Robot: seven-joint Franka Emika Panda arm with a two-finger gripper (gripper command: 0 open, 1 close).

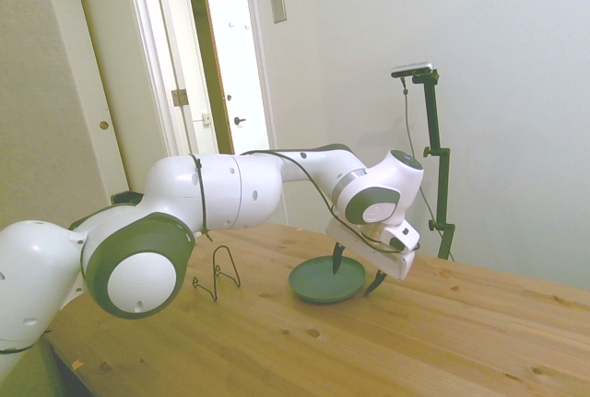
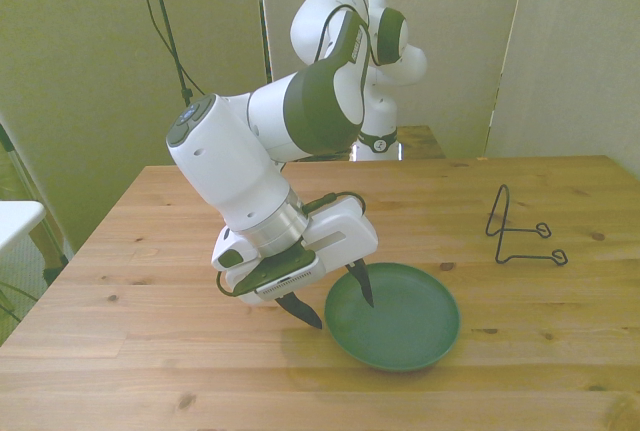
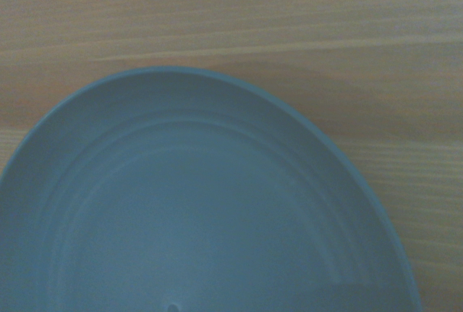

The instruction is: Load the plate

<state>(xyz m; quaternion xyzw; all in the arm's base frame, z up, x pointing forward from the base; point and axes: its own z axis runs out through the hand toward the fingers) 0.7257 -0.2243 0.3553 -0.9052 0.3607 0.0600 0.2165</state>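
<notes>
Where gripper [image 2: 335,304] straddles plate [image 2: 410,326] rim, wire stand [image 2: 522,231] well apart.

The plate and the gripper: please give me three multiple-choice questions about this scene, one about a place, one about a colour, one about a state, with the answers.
1. Where is the wire stand in the front view?
A. to the right of the plate
B. on the plate
C. to the left of the plate

2. What colour is the plate?
A. red
B. blue-green
C. white

3. How does the gripper stand?
A. shut above the stand
B. open, one finger inside the plate's rim, one outside
C. shut on the plate

Answers: 1 A, the stand is apart, on the front view's right. 2 B, all views show it. 3 B, the fingers straddle the rim.
</notes>
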